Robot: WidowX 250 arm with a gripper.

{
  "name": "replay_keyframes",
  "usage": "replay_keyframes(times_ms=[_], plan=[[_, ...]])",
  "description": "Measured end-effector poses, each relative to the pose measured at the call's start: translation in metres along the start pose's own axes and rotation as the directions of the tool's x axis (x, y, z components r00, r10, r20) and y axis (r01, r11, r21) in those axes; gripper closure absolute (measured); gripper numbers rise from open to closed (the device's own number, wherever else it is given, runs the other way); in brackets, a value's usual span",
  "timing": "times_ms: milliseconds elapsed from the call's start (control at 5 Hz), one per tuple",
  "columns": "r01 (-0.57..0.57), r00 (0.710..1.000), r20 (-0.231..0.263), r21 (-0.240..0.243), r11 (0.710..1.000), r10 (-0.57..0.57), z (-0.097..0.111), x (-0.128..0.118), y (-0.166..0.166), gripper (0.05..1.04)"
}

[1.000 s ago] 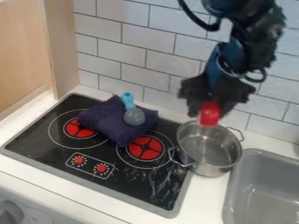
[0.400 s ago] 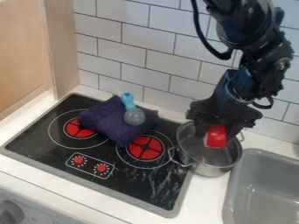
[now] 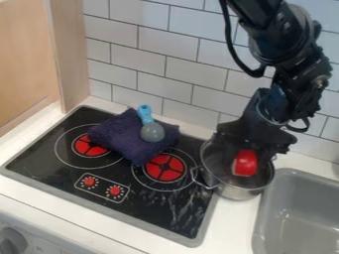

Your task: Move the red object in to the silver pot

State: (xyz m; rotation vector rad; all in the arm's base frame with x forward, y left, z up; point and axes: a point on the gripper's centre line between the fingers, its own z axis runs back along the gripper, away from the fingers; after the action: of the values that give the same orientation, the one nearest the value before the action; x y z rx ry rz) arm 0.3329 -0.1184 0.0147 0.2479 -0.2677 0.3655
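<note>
Red object (image 3: 246, 163) at the pot's (image 3: 240, 191) mouth — hand (image 3: 250, 151) right above.

Arm (image 3: 283, 37): black throughout, with rounded, bulky housings, small round fittings on the upper section and a bluish sheen near the wrist. One thick black cable (image 3: 230, 47) bows outside the housing; a thinner black loop sits by the wrist. Gripper (image 3: 246, 151): black, broad-bodied, jagged in outline.

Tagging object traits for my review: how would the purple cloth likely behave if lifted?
The purple cloth looks soft and bunched, so it would probably sag when lifted. The blue-handled utensil lying loosely on it might slide off.
</note>
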Motion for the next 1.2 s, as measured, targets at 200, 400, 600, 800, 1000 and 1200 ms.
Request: replay_keyframes(times_ms=[200,400,600,800,1000,1200], plan=[[0.007,1.0,-0.012,-0.001,1.0,-0.007,-0.002,-0.002,-0.001,0.453],[-0.003,0.999,-0.046,0.004,1.0,0.003,-0.003,-0.008,0.0,0.147],[-0.015,0.998,-0.061,0.016,1.0,0.016,-0.003,-0.01,0.001,0.065],[-0.006,0.998,-0.064,0.018,1.0,0.007,-0.003,-0.011,0.002,0.079],[-0.006,0.998,-0.063,0.016,1.0,0.007,-0.003,-0.011,0.002,0.085],[-0.018,0.999,-0.039,-0.011,1.0,0.018,0.009,-0.004,0.002,0.085]])
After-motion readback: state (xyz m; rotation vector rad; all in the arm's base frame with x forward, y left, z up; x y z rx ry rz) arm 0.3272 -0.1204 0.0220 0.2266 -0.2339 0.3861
